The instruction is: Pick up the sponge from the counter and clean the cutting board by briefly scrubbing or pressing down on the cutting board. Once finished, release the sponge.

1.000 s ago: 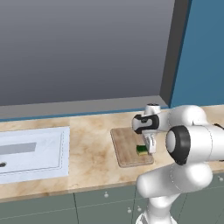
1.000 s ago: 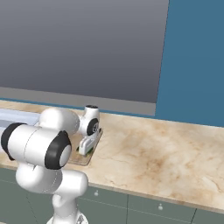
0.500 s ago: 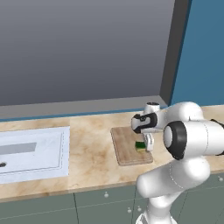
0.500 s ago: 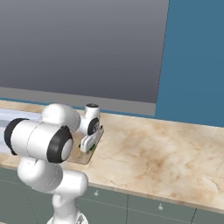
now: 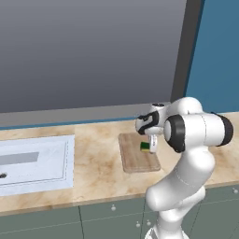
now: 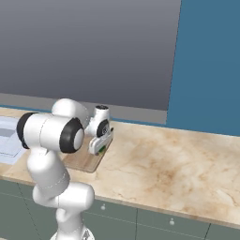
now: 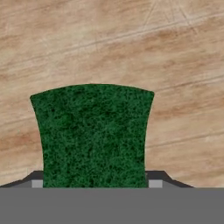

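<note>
The sponge (image 7: 92,135) shows its dark green top, and it lies flat on the light-brown cutting board (image 7: 109,43). My gripper (image 7: 94,183) points down onto it, with one dark fingertip against each side of the sponge. From the left base view, the gripper (image 5: 148,149) stands over the sponge (image 5: 145,146) in the far right part of the cutting board (image 5: 135,161). The right base view has the gripper (image 6: 99,149) and the sponge (image 6: 101,150) at the cutting board's (image 6: 84,161) far right corner. The board lies on the beige counter (image 5: 98,168).
A white inset sink (image 5: 32,163) sits in the counter to the left of the board. The counter (image 6: 164,168) runs on bare to the right of the board. A grey wall and a blue wall rise behind it. Grey-green cabinet fronts lie below.
My gripper has slid the sponge across the board, from its near right corner toward the back wall. The board has shifted a little toward the back wall and turned slightly.
</note>
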You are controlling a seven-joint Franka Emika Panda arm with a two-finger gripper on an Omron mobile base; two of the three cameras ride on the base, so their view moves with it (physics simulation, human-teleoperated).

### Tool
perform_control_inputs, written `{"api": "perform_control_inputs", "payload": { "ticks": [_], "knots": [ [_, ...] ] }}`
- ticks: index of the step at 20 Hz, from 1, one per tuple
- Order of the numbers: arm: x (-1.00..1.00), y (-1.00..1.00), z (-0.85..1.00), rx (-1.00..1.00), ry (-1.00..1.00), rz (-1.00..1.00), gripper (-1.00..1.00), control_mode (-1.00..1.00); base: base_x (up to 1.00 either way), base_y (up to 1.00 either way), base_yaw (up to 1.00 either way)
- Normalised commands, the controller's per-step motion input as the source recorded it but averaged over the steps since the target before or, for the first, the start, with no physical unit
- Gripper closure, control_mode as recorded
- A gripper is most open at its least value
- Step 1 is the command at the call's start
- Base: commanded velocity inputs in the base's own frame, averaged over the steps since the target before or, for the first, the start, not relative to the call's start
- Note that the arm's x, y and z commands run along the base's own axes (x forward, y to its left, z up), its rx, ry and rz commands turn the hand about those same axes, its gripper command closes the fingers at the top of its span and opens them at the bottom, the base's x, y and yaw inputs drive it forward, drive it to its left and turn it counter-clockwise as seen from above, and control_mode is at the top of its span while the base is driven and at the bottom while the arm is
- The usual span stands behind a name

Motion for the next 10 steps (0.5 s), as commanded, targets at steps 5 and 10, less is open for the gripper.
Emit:
{"api": "perform_control_inputs", "payload": {
  "ticks": [5, 10],
  "knots": [
    [0.70, 0.00, 0.00, 0.00, 0.00, -0.13, 1.00, -1.00, 0.00, 0.00, 0.00],
    [0.76, 0.00, 0.00, 0.00, 0.00, -0.11, 1.00, -1.00, 0.00, 0.00, 0.00]
  ]
}}
